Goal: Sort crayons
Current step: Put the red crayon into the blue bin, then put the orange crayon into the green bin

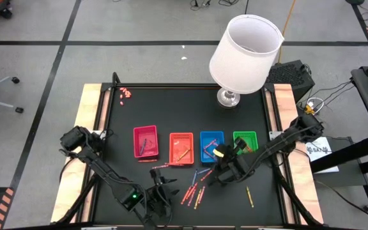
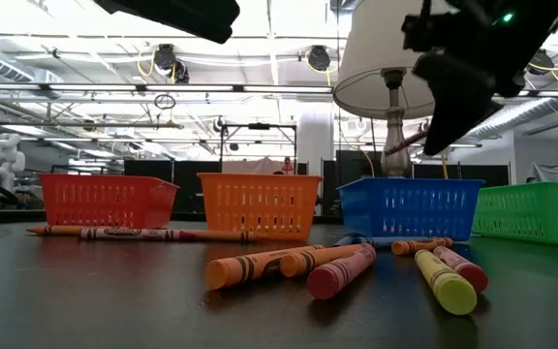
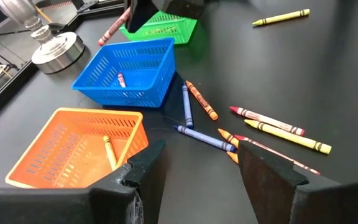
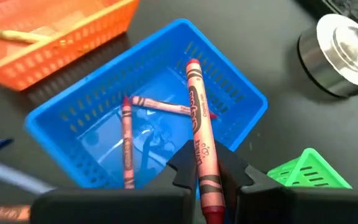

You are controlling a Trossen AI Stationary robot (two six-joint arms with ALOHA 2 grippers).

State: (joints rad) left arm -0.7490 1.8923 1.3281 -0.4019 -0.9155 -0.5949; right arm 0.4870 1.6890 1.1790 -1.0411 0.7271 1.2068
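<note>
Four small trays stand in a row: red [image 1: 145, 142], orange [image 1: 181, 147], blue [image 1: 211, 145] and green [image 1: 245, 140]. My right gripper [image 1: 221, 163] is above the blue tray's right side, shut on a red crayon [image 4: 199, 130]. Two red crayons [image 4: 127, 140] lie inside the blue tray. My left gripper [image 1: 161, 182] is open and empty near the front edge, low over the table beside the loose crayons [image 1: 195, 188]. These lie flat in front of the trays and show in the left wrist view [image 3: 272, 127] and the low view [image 2: 342, 271]. My right gripper pinches the red crayon between its two fingers [image 4: 182, 167], on the wrapped shaft near its back end [image 4: 207, 177]. The crayon lies along the fingers and sticks out forward. It is lifted clear, its free tip [image 4: 192, 63] over the blue tray.
A white-shaded lamp [image 1: 245, 48] stands on a metal base [image 1: 229, 97] at the far edge, behind the blue tray. A lone yellow crayon [image 1: 250, 197] lies near the front right. Tiny pink bits [image 1: 125, 94] sit at the far left corner. Wooden rails [image 1: 88, 128] border the black mat.
</note>
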